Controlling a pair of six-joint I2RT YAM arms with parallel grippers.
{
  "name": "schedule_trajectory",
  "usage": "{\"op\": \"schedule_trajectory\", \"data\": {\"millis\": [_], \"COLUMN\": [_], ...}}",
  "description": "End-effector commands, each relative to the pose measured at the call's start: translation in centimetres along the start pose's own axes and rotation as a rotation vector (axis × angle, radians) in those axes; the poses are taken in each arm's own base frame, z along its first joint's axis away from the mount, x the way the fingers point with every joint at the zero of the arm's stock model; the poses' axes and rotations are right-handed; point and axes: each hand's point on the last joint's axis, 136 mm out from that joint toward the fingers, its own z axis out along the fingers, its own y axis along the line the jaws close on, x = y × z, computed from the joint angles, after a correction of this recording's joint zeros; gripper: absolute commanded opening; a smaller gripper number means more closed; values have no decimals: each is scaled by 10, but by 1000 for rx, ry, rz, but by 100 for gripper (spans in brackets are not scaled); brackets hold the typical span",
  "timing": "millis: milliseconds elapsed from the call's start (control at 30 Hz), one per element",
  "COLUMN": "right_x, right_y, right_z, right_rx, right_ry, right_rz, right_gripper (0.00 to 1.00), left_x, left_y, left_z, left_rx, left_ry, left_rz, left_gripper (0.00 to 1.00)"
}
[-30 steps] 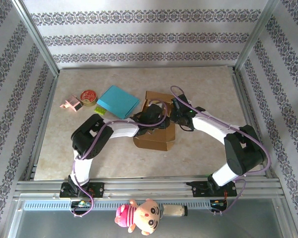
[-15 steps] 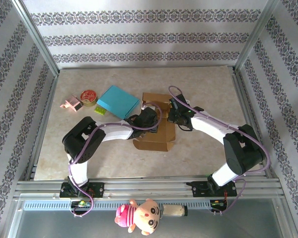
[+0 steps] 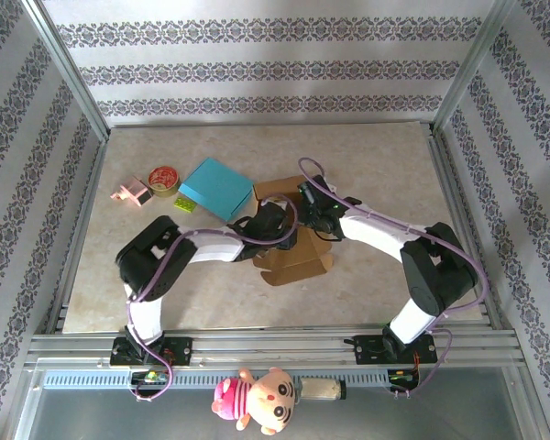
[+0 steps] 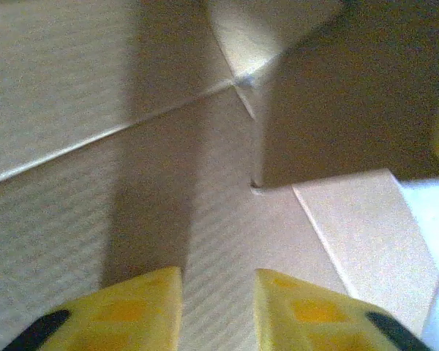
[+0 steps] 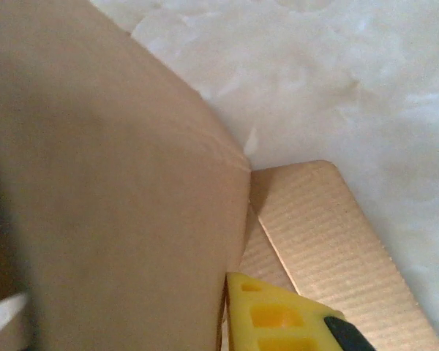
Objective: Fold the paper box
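The box point(image 3: 298, 261) is lying near the middle of the table point(image 3: 385, 156), partly folded, with one flap reaching toward the far side and its lower panels spreading toward the arms; both arms are meeting over it; the left gripper point(image 3: 273, 223) is reaching in from the left over the box's left part, and the right gripper point(image 3: 313, 203) is coming in from the right at its upper edge; in the left wrist view the yellow fingers point(image 4: 132, 311) are standing apart with a clear gap between them, nothing between them, hovering close over the ribbed inner cardboard where creases and a slit are meeting; in the right wrist view one yellow finger point(image 5: 278, 318) is pressing right against a raised cardboard panel that is hiding its partner, so the jaws are reading as closed on that flap of the box, with another flap lying flat on the pale table beside it; to the left of the box a blue pad point(image 3: 218, 188) is lying just beside it, with a tape roll point(image 3: 163, 179) and a small pink item point(image 3: 131, 192) farther left; a plush doll point(image 3: 257, 399) is sitting on the rail in front of the arm bases.
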Motion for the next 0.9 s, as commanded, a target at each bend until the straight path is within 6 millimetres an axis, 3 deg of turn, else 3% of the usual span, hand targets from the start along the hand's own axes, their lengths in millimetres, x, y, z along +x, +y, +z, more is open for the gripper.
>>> {"op": "schedule_trajectory", "data": {"millis": [0, 100, 200, 267, 367, 467, 567, 667, 867], "right_x": [3, 4, 2, 1, 0, 1, -1, -2, -2], "right_y": [-2, 0, 0, 0, 1, 1, 3, 4, 6], "right_z": [12, 14, 12, 11, 10, 9, 8, 9, 12], "right_rx": [17, 6, 7, 8, 8, 11, 14, 15, 19], "right_ry": [-13, -15, -26, -32, -36, -37, -43, -46, -36], "right_rz": [-6, -10, -15, -22, -29, -37, -43, -49, -64], "right_gripper": [11, 10, 10, 10, 10, 10, 10, 10, 10], "left_x": [-57, -72, -85, -100, -122, -138, -130, -115, -114], "left_y": [-23, -23, 2, 18, 38, 42, 38, 38, 34], "left_z": [-64, -110, -144, -156, -153, -141, -123, -115, -131], "left_rx": [66, 56, -67, -105, -83, -66, -45, -16, 52], "left_ry": [-202, -266, -291, -287, -242, -194, -119, -96, -178], "left_rz": [-38, -55, -136, -221, -357, -388, -402, -454, -485], "left_gripper": [38, 38, 38, 39, 40, 49, 59, 62, 76]}}
